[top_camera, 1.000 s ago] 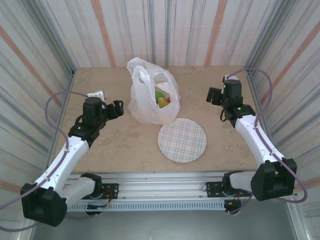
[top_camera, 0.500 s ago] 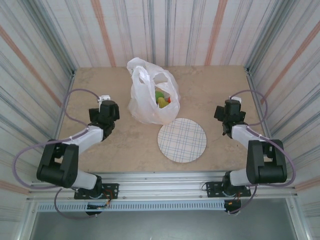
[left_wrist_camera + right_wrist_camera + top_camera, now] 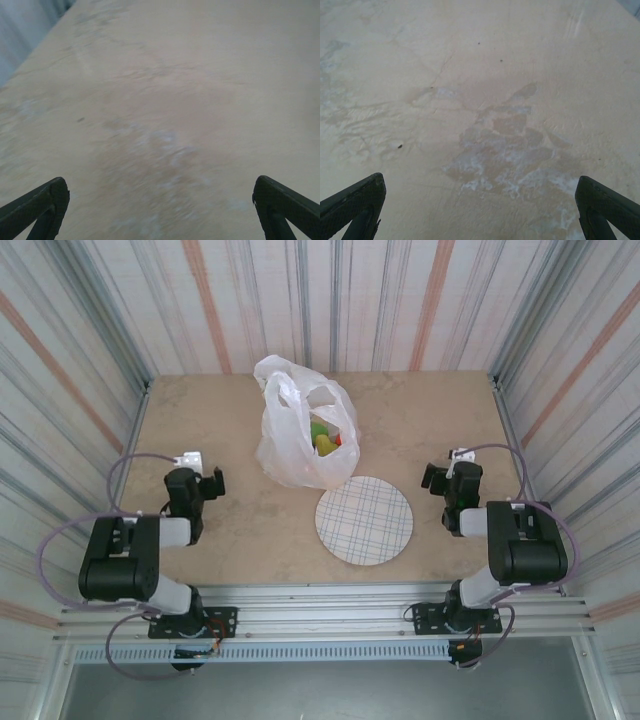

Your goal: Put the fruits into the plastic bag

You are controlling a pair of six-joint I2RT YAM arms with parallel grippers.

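The white plastic bag (image 3: 300, 440) stands at the back middle of the table, its mouth toward the front right. Green, yellow and red fruits (image 3: 325, 438) show inside its opening; the others are hidden by the plastic. My left gripper (image 3: 212, 483) sits low at the left side, well apart from the bag. In the left wrist view it (image 3: 159, 192) is open over bare tabletop. My right gripper (image 3: 434, 478) sits low at the right side and is also open (image 3: 480, 187), with nothing between its fingers.
A round white grid-lined plate (image 3: 364, 520) lies in front of the bag with nothing on it. Striped walls enclose the table on three sides. A metal rail (image 3: 320, 600) runs along the near edge. A pale stain (image 3: 510, 150) marks the tabletop.
Both arms have folded back toward their bases and dropped low, away from the bag. The bag and the plate have not moved.
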